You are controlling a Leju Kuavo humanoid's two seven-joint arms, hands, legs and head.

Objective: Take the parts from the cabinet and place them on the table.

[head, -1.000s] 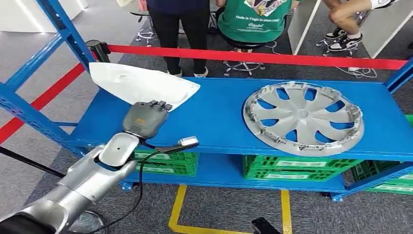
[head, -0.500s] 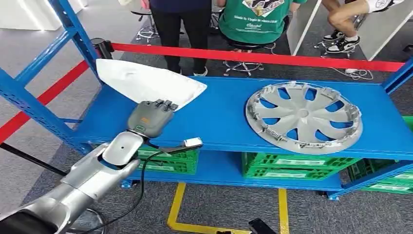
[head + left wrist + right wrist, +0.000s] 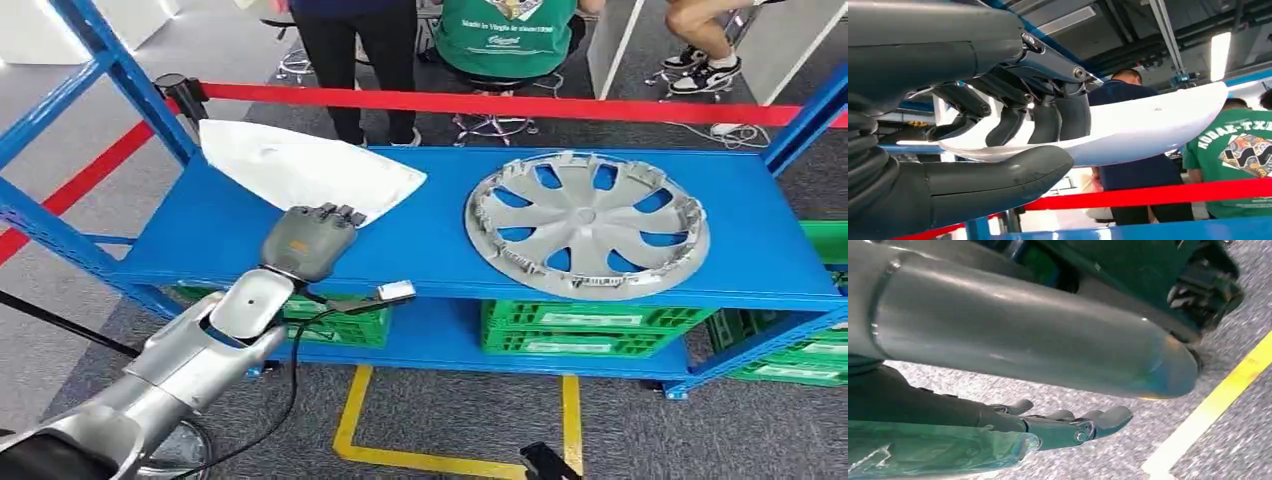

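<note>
In the head view, a white panel (image 3: 300,170) sits in the upper left of the frame, stretching up and left from the left hand (image 3: 305,240), over the left end of the blue shelf (image 3: 440,250). The left hand, just left of centre, grips the panel's near edge. The left wrist view shows how: the dark fingers (image 3: 1048,120) curl over the top of the white panel (image 3: 1148,130) and the thick thumb (image 3: 998,175) presses from beneath, so the hand is clamped on it. A grey hubcap (image 3: 588,222) lies flat on the same shelf at centre right, well apart from the hand. Green crates (image 3: 590,330) fill the lower shelf.

In the right wrist view the right hand (image 3: 1058,427) hangs over grey floor beside a yellow line (image 3: 1218,405), fingers stretched out, slightly apart and holding nothing.
</note>
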